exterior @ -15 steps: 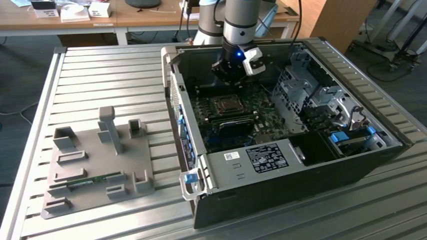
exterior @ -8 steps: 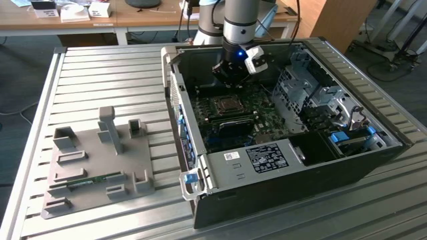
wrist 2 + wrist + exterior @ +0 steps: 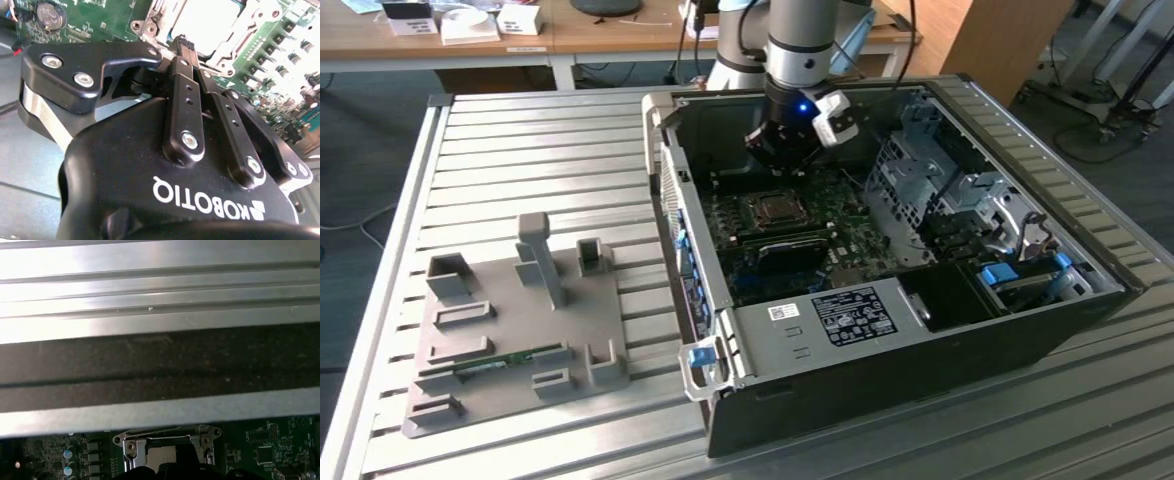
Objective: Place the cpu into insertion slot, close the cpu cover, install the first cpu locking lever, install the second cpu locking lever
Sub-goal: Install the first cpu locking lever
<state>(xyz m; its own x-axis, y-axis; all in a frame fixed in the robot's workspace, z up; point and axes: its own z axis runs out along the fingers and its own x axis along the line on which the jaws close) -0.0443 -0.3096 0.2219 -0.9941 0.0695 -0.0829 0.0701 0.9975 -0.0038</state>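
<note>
The computer case (image 3: 894,260) lies on the bench (image 3: 560,150). Inside the case sits the insertion slot (image 3: 774,209) — the pincer (image 3: 781,160) hangs just above it. A tray (image 3: 507,330) rests on the bench, at the exterior view's left of the case.

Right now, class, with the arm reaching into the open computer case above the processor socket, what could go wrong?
1. The pincer sits right at the insertion slot rim; a slight slip could scrape the cpu or the cpu cover around it.
2. Small parts crowd the green motherboard beside the socket; a sideways drift might knock them.
3. The computer case wall stands near the arm, leaving little room.
</note>
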